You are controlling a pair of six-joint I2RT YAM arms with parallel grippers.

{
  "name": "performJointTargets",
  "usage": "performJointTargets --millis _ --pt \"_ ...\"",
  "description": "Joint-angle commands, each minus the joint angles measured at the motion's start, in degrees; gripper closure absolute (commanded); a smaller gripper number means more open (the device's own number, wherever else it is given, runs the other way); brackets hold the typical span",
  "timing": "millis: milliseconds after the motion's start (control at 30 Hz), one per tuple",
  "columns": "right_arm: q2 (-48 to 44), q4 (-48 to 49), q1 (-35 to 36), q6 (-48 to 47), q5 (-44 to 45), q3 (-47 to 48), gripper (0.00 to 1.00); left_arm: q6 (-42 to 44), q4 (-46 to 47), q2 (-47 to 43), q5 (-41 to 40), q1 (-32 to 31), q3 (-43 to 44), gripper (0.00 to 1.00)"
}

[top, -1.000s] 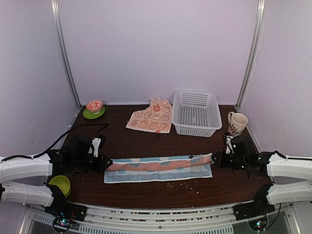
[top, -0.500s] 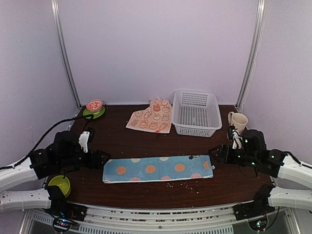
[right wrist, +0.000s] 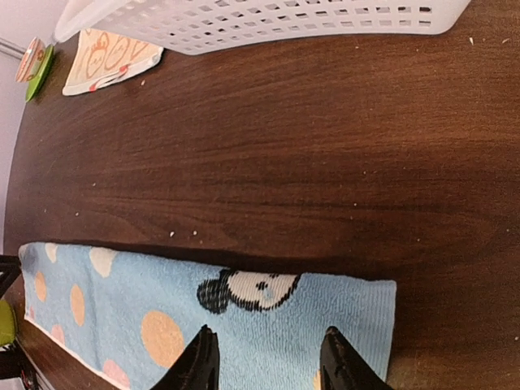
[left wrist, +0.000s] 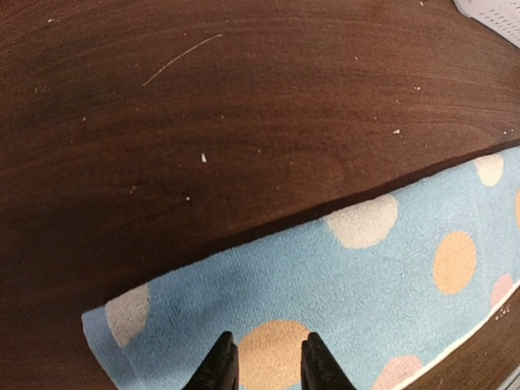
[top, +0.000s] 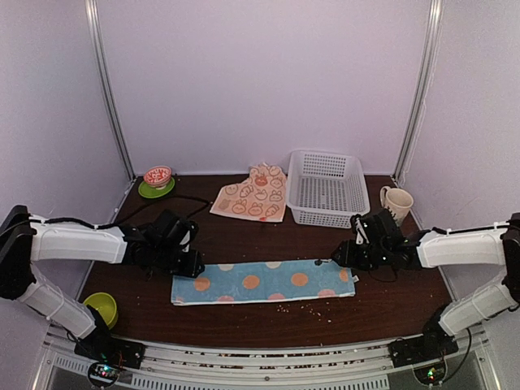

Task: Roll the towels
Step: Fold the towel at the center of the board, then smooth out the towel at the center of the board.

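Far left, near edge of table (top: 244,231): lime-green bowl (top: 99,307). Back-left corner: small red-patterned bowl (top: 158,175) on green saucer (top: 146,192). Neither involved.

Left end effector (left wrist: 266,367): released, fingers parted, nothing between them. Poised low over left end of light blue towel (top: 264,282), just inside its short edge. Contact with cloth not resolvable.

Light blue towel: flat on table, laid out as long narrow strip running left to right between both arms, not yet rolled. Judged: strip form suited to rolling from one short end.

Cream rabbit towel (top: 253,195): loosely spread at back centre, just left of white plastic basket (top: 327,188), well apart from both arms. Presumably queued second.

Right end effector (right wrist: 268,361): likewise released and empty, over right end of strip, beside black mouse print (right wrist: 248,290). Judged: placed to pin or lift that end during rolling from opposite end.

Far right: cream mug (top: 395,205), beside basket.
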Motion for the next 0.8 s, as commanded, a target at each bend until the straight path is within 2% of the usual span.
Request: performJointTargets --millis 0,267,467,533,633,767 --pt "5.81 3.56 -1.96 3.90 -0.44 2.35 0.57 -1.80 3.44 2.66 2.54 1.54 0.01 0.76" --pt "11.55 2.15 -6.05 4.63 -1.32 2.19 0.58 -3.51 3.97 3.45 2.38 2.76 -6.69 0.80" --pt "8.58 -0.27 -8.16 1.58 -2.33 3.24 0.52 -2.73 2.16 0.48 1.91 3.54 -9.66 0.80" --pt "5.98 -2.17 -7.88 0.47 -4.93 4.39 0.44 -1.97 0.90 -2.66 2.49 3.53 -8.99 0.74" --pt "0.47 -6.08 -6.18 -1.18 -5.19 5.45 0.36 -0.94 -2.44 -8.01 2.46 3.51 -6.48 0.60" --pt "-6.08 -11.05 -2.00 -1.46 -5.24 5.02 0.34 -0.61 -5.61 -13.08 3.35 3.44 -4.12 0.54"
